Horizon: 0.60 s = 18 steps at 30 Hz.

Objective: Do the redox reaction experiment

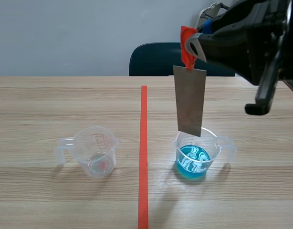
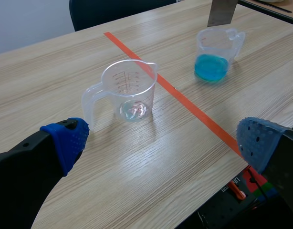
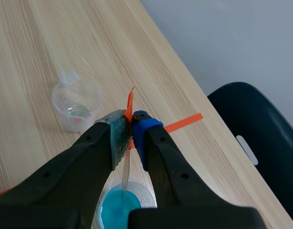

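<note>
Pale wooden table (image 1: 51, 200), divided by an orange-red tape line (image 1: 143, 157). Left gripper (image 2: 161, 138): fingers spread wide, empty, just short of the clear measuring cup (image 2: 127, 93). Across the line, a second cup (image 1: 195, 153) held blue liquid. Metal strip (image 1: 190, 101) hung upright over it, lower end near its rim, its red tab (image 1: 187, 40) pinched in the right gripper (image 3: 131, 136). Dark chair (image 1: 156, 59) stood behind.

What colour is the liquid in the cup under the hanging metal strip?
The liquid is bright blue, clearest in the scene view.
</note>
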Motion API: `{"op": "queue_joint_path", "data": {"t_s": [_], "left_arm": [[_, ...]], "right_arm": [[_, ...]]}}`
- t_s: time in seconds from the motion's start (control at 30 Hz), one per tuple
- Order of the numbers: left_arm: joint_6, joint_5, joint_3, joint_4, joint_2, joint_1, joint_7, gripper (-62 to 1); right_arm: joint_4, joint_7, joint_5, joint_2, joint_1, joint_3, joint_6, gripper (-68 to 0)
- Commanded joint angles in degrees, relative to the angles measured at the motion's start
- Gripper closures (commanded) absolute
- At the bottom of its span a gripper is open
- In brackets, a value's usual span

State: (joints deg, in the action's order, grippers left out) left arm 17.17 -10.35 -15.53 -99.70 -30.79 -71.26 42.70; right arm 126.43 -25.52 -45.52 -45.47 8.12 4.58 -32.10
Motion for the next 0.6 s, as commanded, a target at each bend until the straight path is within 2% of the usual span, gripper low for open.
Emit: {"op": "queue_joint_path", "data": {"t_s": [0.0, 0.1, 0.23, 0.57], "left_arm": [[0.1, -0.4, -0.1, -0.7, 0.3, 0.0, 0.8, -62.3], [0.1, -0.4, -0.1, -0.7, 0.3, 0.0, 0.8, -62.3], [0.1, -0.4, -0.1, -0.7, 0.3, 0.0, 0.7, -62.3], [0.1, -0.4, -0.1, -0.7, 0.3, 0.0, -0.7, -62.3]], "right_arm": [[0.4, 0.9, -0.5, -0.1, 0.5, -1.7, -0.8, -0.6], [0.4, 0.9, -0.9, -0.1, 1.7, -4.5, -1.1, -0.6], [0.4, 0.6, -1.5, -0.1, 1.7, -6.6, -3.3, -0.6], [0.4, 0.6, -1.4, -0.1, 1.7, -7.2, -4.0, -0.6]]}}
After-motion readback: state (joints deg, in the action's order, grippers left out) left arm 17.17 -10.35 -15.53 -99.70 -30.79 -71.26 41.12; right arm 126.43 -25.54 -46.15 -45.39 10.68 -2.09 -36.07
